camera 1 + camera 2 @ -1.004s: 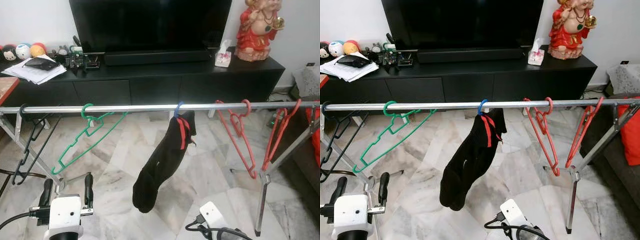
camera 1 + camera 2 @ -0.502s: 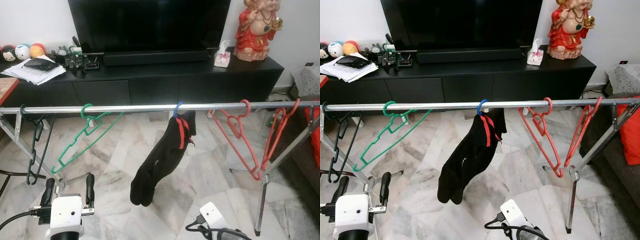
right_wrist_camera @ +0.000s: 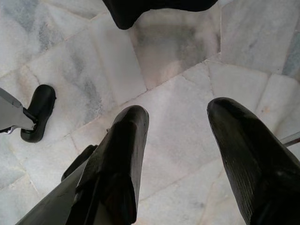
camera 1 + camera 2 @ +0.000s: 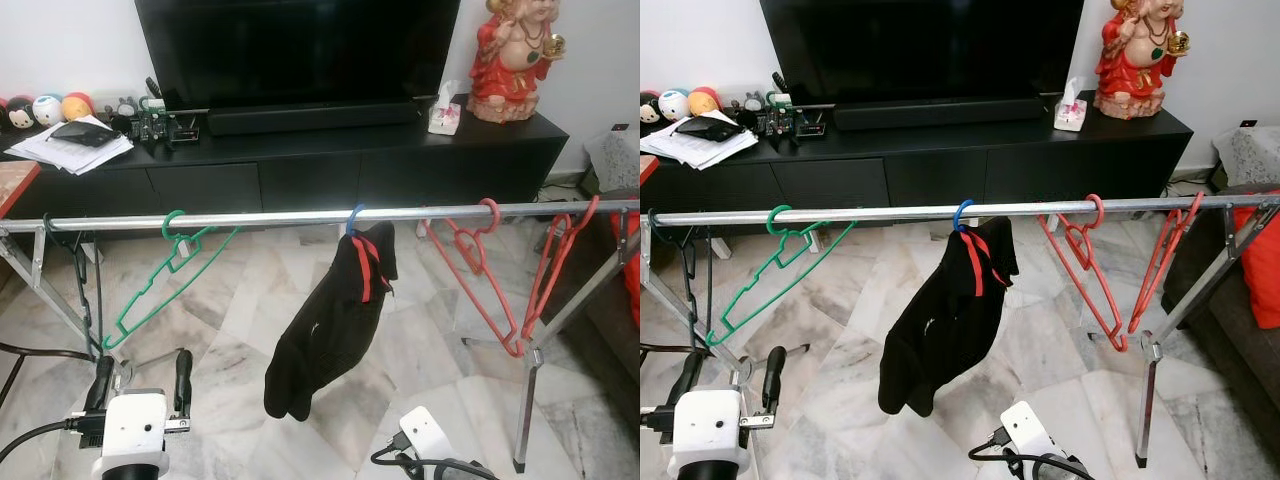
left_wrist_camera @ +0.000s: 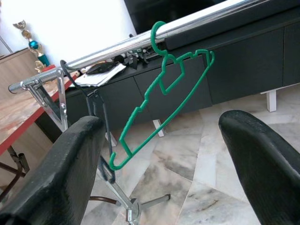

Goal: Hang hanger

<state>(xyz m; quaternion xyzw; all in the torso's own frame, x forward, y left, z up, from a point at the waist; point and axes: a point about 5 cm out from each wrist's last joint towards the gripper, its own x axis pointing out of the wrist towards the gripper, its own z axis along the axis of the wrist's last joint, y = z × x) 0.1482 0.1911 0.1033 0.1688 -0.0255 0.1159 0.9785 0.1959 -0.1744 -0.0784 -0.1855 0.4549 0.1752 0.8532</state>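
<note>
A silver rail [image 4: 300, 216] runs across in front of me. On it hang a black hanger [image 4: 85, 290] at the far left, a green hanger [image 4: 165, 275], a blue hook holding a black garment with red trim [image 4: 330, 335], and two red hangers [image 4: 480, 270] [image 4: 560, 265]. My left gripper [image 4: 143, 358] stands open and empty below the green hanger [image 5: 159, 98], fingers pointing forward. My right gripper [image 3: 176, 140] is open and empty, low over the marble floor, just beneath the garment's hem [image 3: 154, 7].
Slanted rack legs [image 4: 60, 310] [image 4: 570, 320] stand at both ends, with a black foot [image 3: 37, 112] on the floor. Behind the rail is a black TV console [image 4: 300, 160] with papers [image 4: 70, 145], a tissue box [image 4: 445, 115] and a red statue [image 4: 515, 55]. A red cushion [image 4: 1255, 270] is at the right.
The black hanger at the far left has swung until it hangs nearly edge-on. The garment and the red hangers sway slightly. Both grippers stay where they were.
</note>
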